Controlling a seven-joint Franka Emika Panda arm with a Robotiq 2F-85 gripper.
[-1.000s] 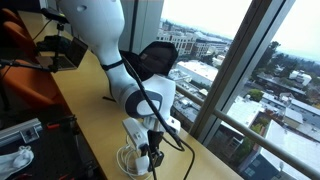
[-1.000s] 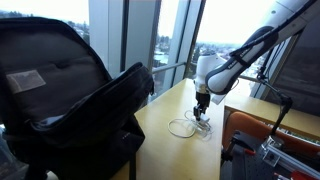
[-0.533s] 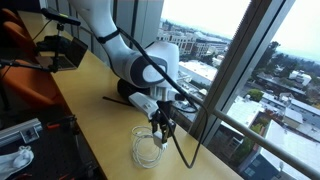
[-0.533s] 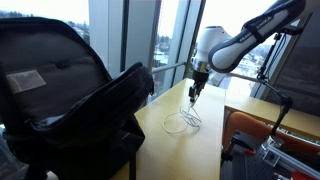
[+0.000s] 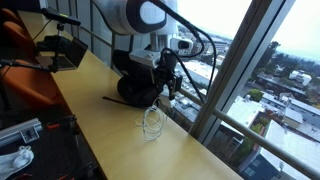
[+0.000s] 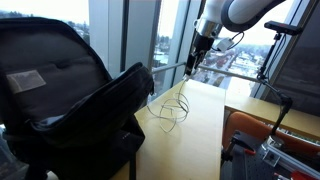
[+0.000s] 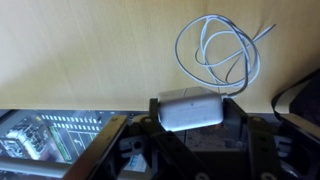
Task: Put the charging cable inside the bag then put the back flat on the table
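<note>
1. The fingers (image 7: 234, 108) are closed on the small white power brick (image 7: 190, 111) of the charging cable (image 7: 216, 55). In the wrist view one dark finger sits on each short side of the brick.
2. The cable is held up over the surface (image 5: 92, 112), between the robot arm and the window. Its thin white cord hangs below the brick in loose round loops (image 5: 152, 122). Whether the lowest loop touches the surface cannot be told.
3. In an exterior view the loops (image 6: 172, 108) hang just beside the bag (image 6: 70, 95), apart from it.
4. The bag (image 5: 132, 90) is upright and gaping open, with nothing between its mouth and the cable. In an exterior view it sits behind the arm, with a dark strap (image 5: 112, 100) trailing flat on the surface.
5. Nearby things:
   - A tall window with a dark frame (image 5: 232, 75) runs along the far edge of the surface.
   - An orange chair (image 5: 22, 62) stands on the near side, also seen at (image 6: 258, 132).
   - A dark box-like item (image 5: 62, 52) sits further along the surface.
6. Materials and shapes:
   - The surface is smooth, plain, light tan wood.
   - The bag is matte black fabric, rounded, with a grey label patch (image 6: 30, 80) inside the flap.
   - The brick is glossy white with rounded corners.
   - The arm shells are smooth white plastic (image 5: 140, 14).
</note>
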